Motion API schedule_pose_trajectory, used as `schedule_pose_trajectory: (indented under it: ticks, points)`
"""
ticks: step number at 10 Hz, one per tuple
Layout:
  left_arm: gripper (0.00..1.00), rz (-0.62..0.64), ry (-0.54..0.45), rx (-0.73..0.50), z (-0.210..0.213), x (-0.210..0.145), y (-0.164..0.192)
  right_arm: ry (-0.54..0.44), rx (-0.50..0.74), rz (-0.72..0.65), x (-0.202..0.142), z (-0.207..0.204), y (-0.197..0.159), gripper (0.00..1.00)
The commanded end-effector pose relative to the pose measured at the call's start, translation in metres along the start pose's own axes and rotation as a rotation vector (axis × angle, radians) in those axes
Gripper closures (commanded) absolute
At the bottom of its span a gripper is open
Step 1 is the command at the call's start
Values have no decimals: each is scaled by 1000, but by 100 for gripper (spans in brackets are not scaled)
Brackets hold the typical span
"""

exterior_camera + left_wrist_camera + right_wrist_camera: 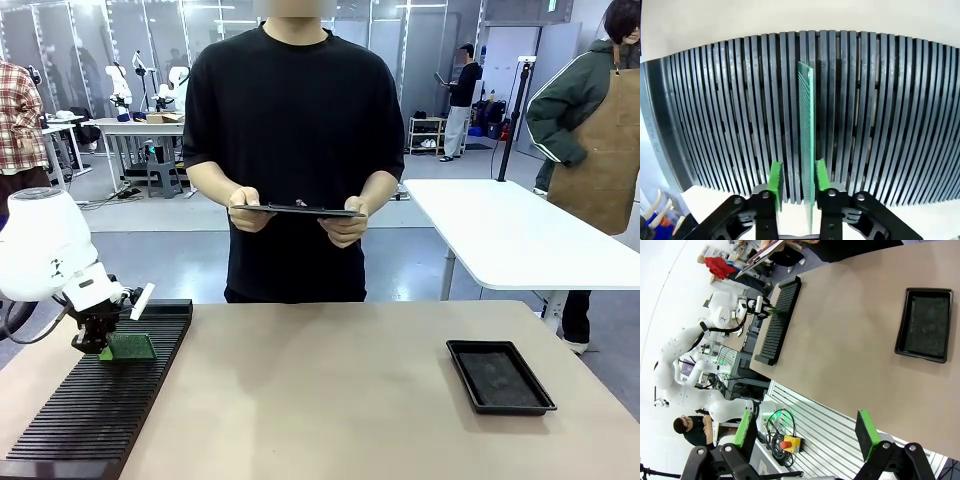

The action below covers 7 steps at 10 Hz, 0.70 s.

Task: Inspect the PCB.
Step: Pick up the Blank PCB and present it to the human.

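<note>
On the rack [90,400], the PCB [806,125] stands edge-on between the left hand's [798,170] parted pads [776,181], long axis pointing away. The right hand [805,421] hangs open, far off.

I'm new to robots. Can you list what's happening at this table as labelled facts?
PCB: green board standing on edge in a slot of the black rack
Left gripper: open, pads either side of the PCB
Right gripper: open, empty, above the table
Person: holds a grey clipboard
Black tray: on the table, apart from the rack
</note>
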<state>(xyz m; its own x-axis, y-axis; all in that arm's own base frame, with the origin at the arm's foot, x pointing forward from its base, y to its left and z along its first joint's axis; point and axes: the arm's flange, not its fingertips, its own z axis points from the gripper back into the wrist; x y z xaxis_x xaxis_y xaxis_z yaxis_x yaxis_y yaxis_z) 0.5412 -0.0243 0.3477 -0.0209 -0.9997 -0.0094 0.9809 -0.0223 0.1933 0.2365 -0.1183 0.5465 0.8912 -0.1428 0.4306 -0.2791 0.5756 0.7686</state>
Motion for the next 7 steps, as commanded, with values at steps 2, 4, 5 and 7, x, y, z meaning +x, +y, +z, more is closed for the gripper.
schedule_pose_trajectory:
  ticks: [2,4,5,7]
  points:
    - [100,4,11,-27,14,1,-1,-2,10,20,0,0,-1,0]
    - [100,13,34,-36,29,3,-1,-2,10,20,0,0,-1,0]
    - [100,32,29,-39,39,2,-1,-2,10,20,0,0,-1,0]
    - [100,85,-44,-9,79,1,-7,-2,10,20,0,0,-1,0]
